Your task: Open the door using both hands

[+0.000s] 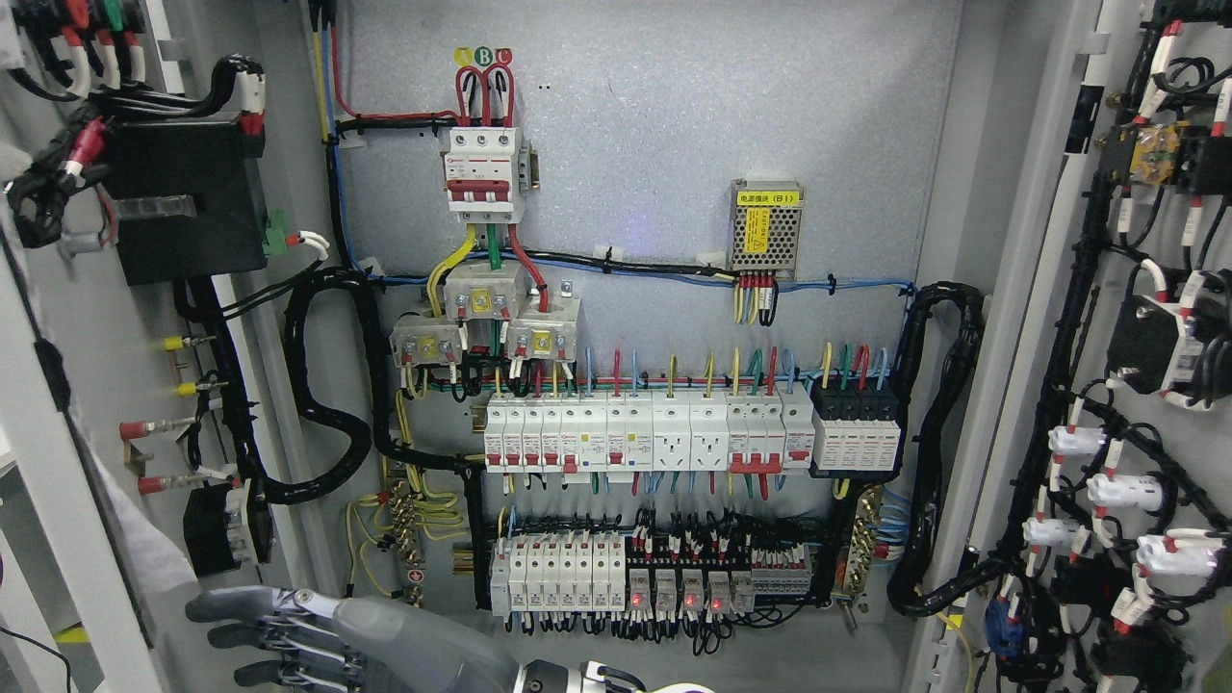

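Observation:
The cabinet stands wide open. Its left door (58, 452) is swung out at the left edge, with a black box and wiring on its inner face. The right door (1049, 318) is swung out at the right, carrying black cable looms and white connectors. My right hand (250, 635), grey with jointed fingers, lies low at the bottom left. Its arm enters at the bottom edge just right of the middle and reaches leftward. The fingers (231, 608) are stretched out toward the left door's lower part and hold nothing. Whether they touch the door does not show. The left arm is out of view.
Inside, the back panel (674, 115) holds a red-and-white main breaker (484, 173), a small power supply (765, 226), a row of white breakers (645, 438) and terminal blocks with red-lit relays (664, 582). Thick black cable bundles (327, 385) loop along both inner sides.

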You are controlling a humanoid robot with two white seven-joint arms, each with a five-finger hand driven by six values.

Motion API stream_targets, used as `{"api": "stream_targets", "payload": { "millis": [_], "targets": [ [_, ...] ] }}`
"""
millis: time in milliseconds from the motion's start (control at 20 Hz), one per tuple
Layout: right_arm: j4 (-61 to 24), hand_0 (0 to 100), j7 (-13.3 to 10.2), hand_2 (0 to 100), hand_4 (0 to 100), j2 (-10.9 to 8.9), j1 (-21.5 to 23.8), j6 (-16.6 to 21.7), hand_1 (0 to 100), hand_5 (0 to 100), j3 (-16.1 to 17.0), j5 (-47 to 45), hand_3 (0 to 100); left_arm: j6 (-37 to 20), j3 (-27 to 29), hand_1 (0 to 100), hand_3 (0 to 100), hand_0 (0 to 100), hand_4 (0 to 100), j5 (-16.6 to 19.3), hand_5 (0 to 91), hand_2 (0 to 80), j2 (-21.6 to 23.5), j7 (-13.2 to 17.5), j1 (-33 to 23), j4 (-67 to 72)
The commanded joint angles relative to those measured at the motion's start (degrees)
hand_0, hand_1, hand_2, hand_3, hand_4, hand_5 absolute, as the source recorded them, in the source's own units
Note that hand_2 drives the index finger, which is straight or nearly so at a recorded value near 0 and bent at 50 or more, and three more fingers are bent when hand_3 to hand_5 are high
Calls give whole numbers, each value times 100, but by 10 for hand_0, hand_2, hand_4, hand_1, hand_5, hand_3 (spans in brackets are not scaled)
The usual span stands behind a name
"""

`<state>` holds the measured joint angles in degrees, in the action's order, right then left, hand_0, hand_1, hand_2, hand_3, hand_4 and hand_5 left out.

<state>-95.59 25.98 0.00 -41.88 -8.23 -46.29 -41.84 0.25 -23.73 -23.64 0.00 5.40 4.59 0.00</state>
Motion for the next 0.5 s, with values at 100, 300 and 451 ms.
{"api": "stream_targets", "payload": {
  "millis": [100,300,451],
  "targets": [
    [198,218,-5,0,0,0,-452,-21,0,0,-450,-378,0,-16,0,0,27,295,39,0,0,27,0,-4,-11,115],
    [348,219,22,0,0,0,-558,-12,0,0,-670,-387,0,-16,0,0,27,295,38,0,0,27,0,-4,-11,115],
    [357,219,22,0,0,0,-567,-12,0,0,-864,-404,0,-25,0,0,27,295,38,0,0,27,0,-4,-11,115]
  ]
}}
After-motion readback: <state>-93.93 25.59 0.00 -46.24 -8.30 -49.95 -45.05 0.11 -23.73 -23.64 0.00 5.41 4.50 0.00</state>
